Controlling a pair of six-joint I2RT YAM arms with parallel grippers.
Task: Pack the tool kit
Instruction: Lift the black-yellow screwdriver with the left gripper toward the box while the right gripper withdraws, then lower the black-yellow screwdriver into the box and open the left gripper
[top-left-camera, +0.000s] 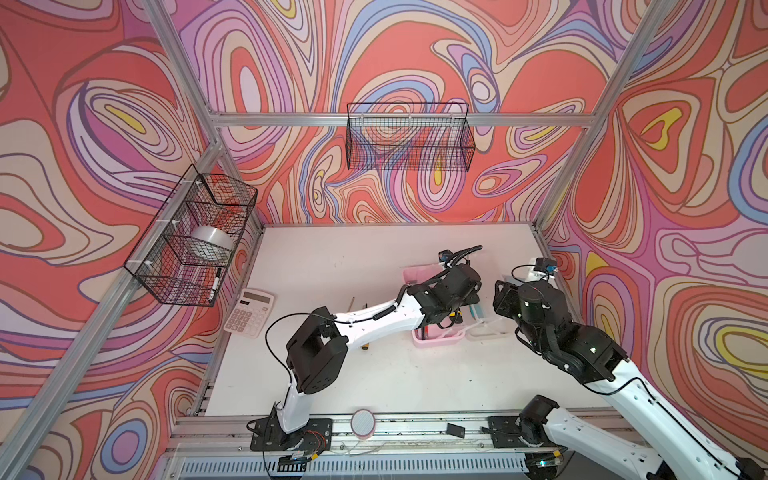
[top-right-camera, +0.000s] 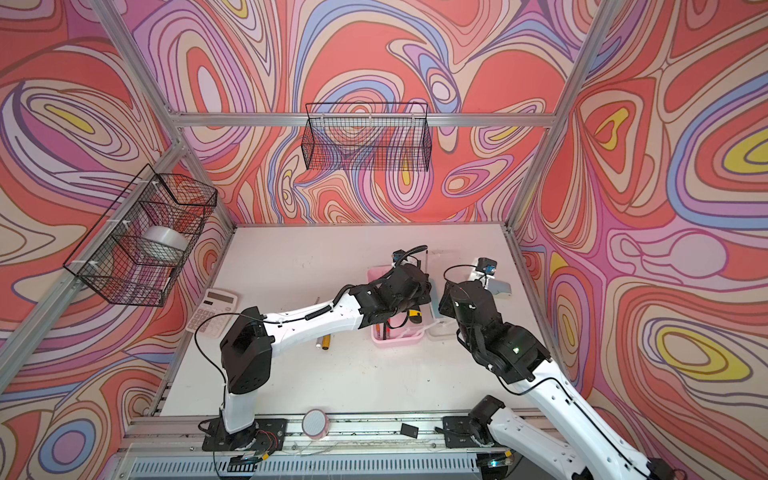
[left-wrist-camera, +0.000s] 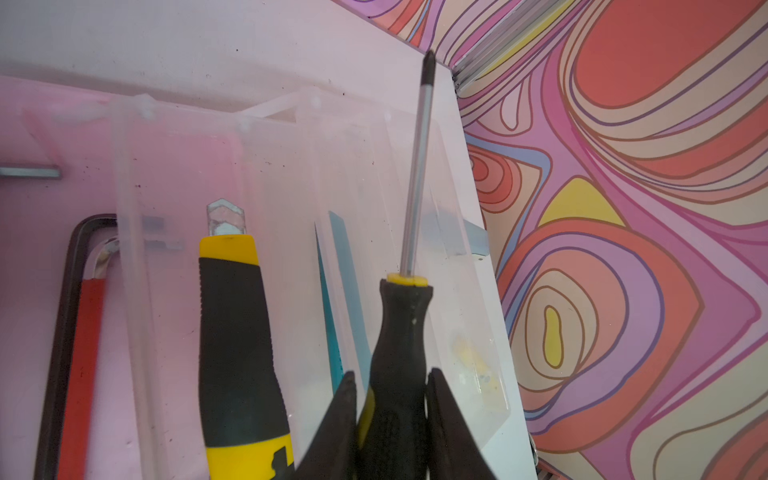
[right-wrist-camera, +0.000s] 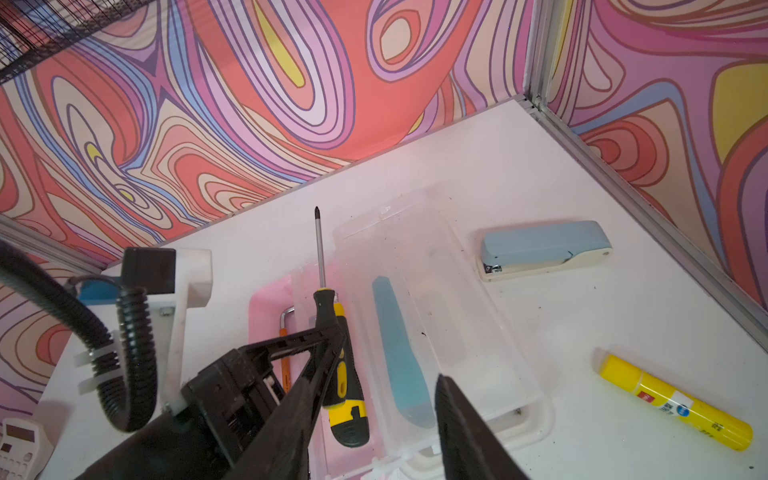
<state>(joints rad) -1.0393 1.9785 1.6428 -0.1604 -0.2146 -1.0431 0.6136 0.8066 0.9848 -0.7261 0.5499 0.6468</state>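
Note:
The tool kit is a pink box (left-wrist-camera: 50, 124) with a clear plastic lid (left-wrist-camera: 291, 166) lying open beside it, seen in a top view as the pink box (top-left-camera: 436, 338). My left gripper (left-wrist-camera: 390, 374) is shut on the black handle of a screwdriver (left-wrist-camera: 401, 332) and holds it above the box, shaft pointing away. In the box lie a yellow-and-black utility knife (left-wrist-camera: 232, 332) and a red-and-black hex key (left-wrist-camera: 79, 332). My right gripper (right-wrist-camera: 382, 374) stands open over the clear lid (right-wrist-camera: 436, 291), nothing between its fingers. A blue flat piece (right-wrist-camera: 399, 357) shows through the lid.
A blue stapler (right-wrist-camera: 544, 249) and a yellow glue stick (right-wrist-camera: 673, 407) lie right of the lid. A calculator (top-left-camera: 249, 312) sits at the table's left edge. A yellow-handled tool (top-right-camera: 326, 341) lies under the left arm. Wire baskets (top-left-camera: 409, 137) hang on the walls.

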